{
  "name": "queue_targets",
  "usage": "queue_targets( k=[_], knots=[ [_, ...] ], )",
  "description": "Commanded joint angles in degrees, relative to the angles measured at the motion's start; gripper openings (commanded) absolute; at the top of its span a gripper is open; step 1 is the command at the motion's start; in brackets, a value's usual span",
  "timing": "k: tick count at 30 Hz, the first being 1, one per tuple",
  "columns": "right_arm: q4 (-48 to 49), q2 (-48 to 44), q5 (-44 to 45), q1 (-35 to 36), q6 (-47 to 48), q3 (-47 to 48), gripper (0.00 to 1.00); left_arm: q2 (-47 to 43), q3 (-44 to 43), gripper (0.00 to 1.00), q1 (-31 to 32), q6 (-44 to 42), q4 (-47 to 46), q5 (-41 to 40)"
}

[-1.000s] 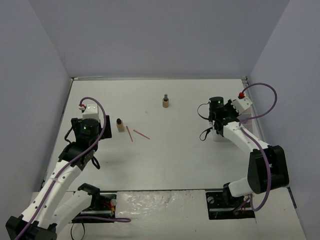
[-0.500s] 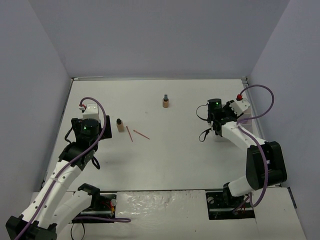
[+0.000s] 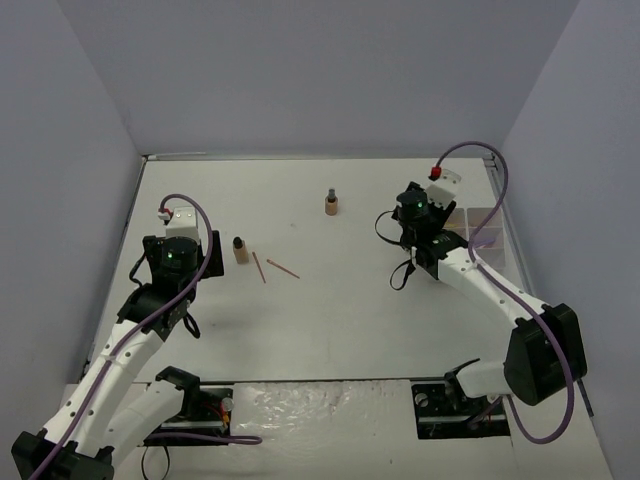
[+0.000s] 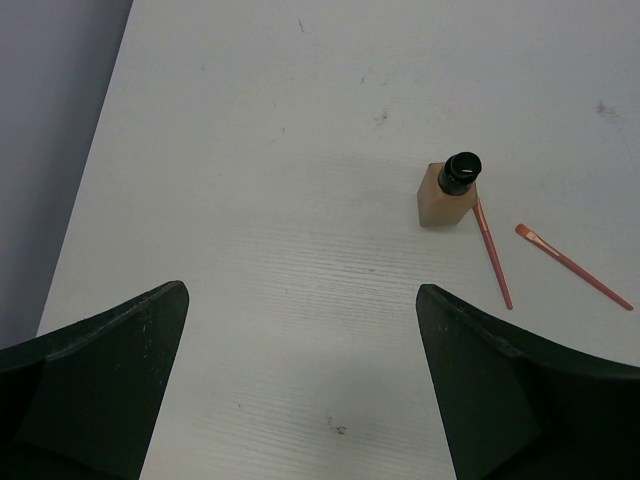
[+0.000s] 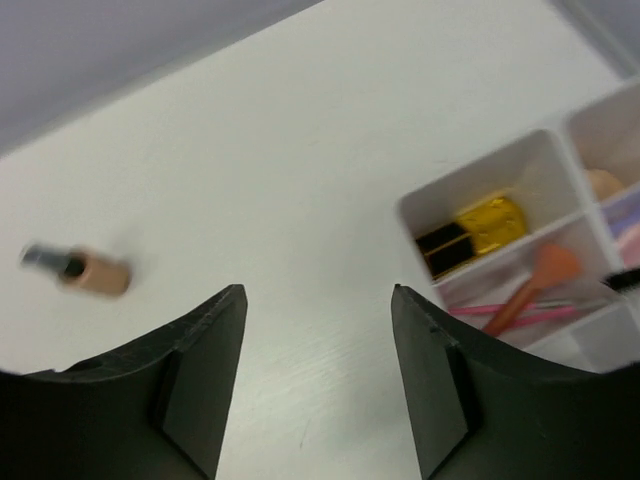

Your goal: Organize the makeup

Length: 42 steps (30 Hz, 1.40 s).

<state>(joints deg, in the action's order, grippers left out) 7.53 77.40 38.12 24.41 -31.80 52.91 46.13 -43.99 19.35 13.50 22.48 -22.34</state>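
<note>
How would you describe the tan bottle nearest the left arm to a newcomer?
On the left half of the white table, ahead of the left gripper, stands a dark-capped tan bottle. Two red sticks lie beside it; the other bottle, farther back, stands alone.

The white table (image 3: 330, 320) carries a tan bottle (image 3: 240, 250) with a dark cap, upright on its left side. A thin pink stick (image 3: 259, 267) lies with one end right beside that bottle. The other stick (image 3: 283, 268) lies slanted just to its right, apart from it. A second bottle (image 3: 331, 204) stands farther back, near the middle. A tray (image 3: 495, 215) sits at the right edge.
</note>
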Motion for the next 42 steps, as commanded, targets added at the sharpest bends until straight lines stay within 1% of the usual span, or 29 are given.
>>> queue_targets(
  k=[1,3,7,9,12,13,15,17,19,24,28,39,42],
  knots=[
    [1.7,2.4,-28.0,3.8,17.4,6.7,0.59,0.1,-2.1,0.97,-0.2,-0.9,-2.8,0.1],
    [0.1,5.1,-34.6,6.6,21.3,8.9,0.62,0.0,-2.0,0.97,-0.2,-0.9,-2.8,-0.1],
    [-2.3,11.0,-41.7,13.5,27.1,13.8,0.64,-0.1,-2.0,0.97,-0.2,-0.8,-2.3,-0.5],
    [-2.8,14.7,-42.9,16.9,28.9,16.7,0.64,-0.2,-2.1,0.97,-0.2,-0.6,-1.9,-0.8],
    [-3.1,19.2,-44.1,19.6,29.9,20.1,0.64,-0.4,-2.5,0.97,-0.2,-0.2,0.1,-1.0],
    [-3.8,21.0,-44.5,20.5,30.5,22.5,0.64,-0.8,-2.7,0.97,-0.1,0.1,0.8,-0.9],
    [-5.3,27.4,-44.5,23.2,32.9,26.9,0.61,-2.3,-2.9,0.97,-0.1,0.6,2.7,-0.1],
    [-6.5,30.9,-45.3,24.8,34.4,29.6,0.59,-3.0,-3.2,0.97,-0.2,0.9,4.7,1.7],
    [-7.3,35.7,-45.9,25.7,35.2,32.4,0.54,-4.2,-3.1,0.97,-0.1,1.1,6.0,2.7],
    [-9.7,42.6,-45.9,26.7,36.7,38.6,0.48,-7.1,-2.5,0.97,-0.1,0.5,7.1,4.5],
    [-9.9,46.2,-45.1,26.7,37.3,40.1,0.44,-8.7,-1.5,0.97,-0.1,-0.2,5.7,6.4],
    [-10.0,48.5,-43.5,26.5,37.9,40.3,0.37,-7.8,-1.3,0.97,-0.1,-1.0,4.6,6.4],
    [-10.1,48.3,-43.4,26.5,37.4,39.5,0.28,-7.6,-1.2,0.97,-0.1,-1.1,4.5,6.3]
  ],
)
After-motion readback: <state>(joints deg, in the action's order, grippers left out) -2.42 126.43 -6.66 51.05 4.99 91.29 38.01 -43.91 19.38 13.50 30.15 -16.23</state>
